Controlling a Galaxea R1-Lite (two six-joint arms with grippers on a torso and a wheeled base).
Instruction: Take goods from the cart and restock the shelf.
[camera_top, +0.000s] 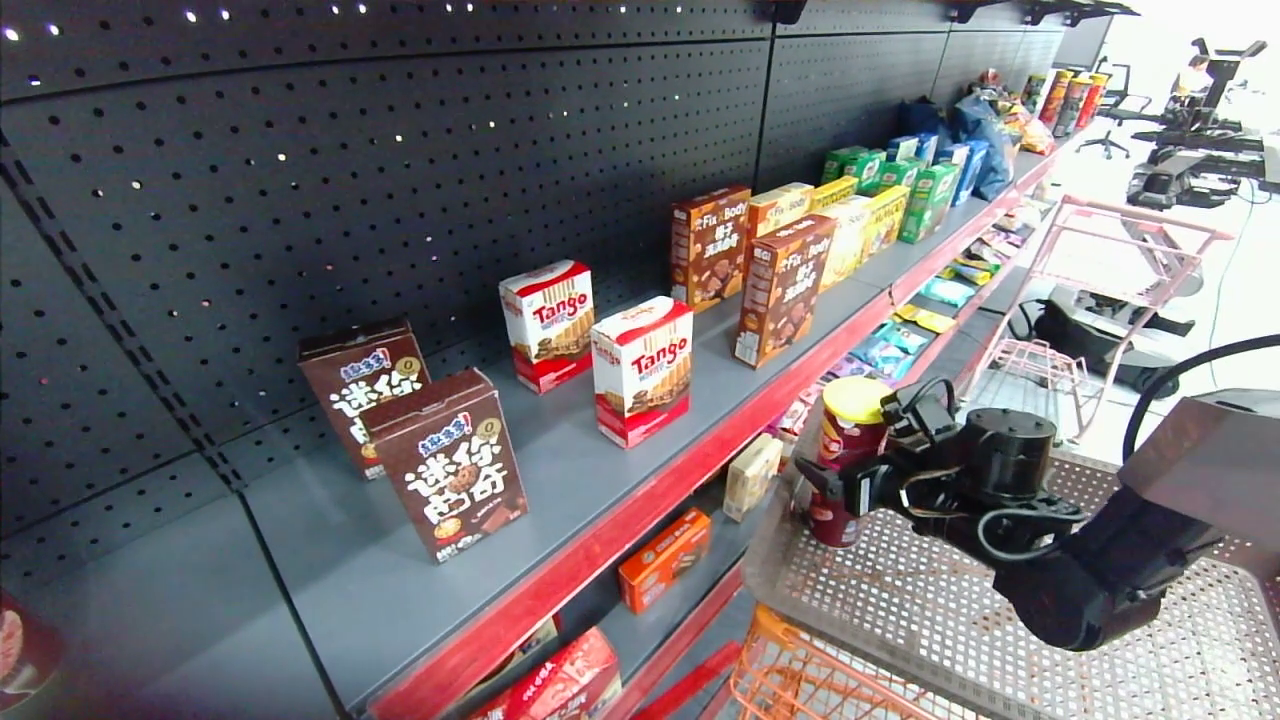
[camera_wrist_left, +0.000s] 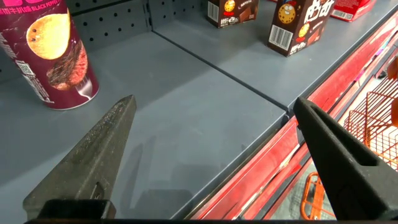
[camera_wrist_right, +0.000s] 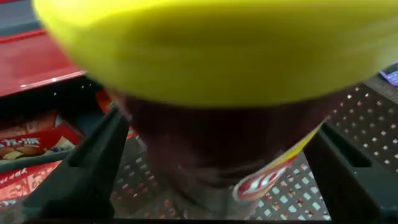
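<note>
The right gripper (camera_top: 855, 450) is open around a maroon chips can (camera_wrist_right: 217, 50) with a yellow lid, one finger on each side. The can stands upright on the cart's perforated metal tray (camera_top: 900, 600), just beside the red front edge of the shelf (camera_top: 640, 510).

The left gripper (camera_wrist_left: 214, 106) hangs wide open and empty over the grey shelf board. A second maroon chips can (camera_wrist_left: 56, 56) stands upright on that board near it, not touching it.

Farther along the same board stand two dark brown cookie boxes (camera_top: 450, 460), then two red-and-white wafer boxes (camera_top: 640, 370), then two brown snack boxes (camera_top: 780, 290). Each pair stands one box behind the other. Yellow and green boxes follow toward the far end.
</note>
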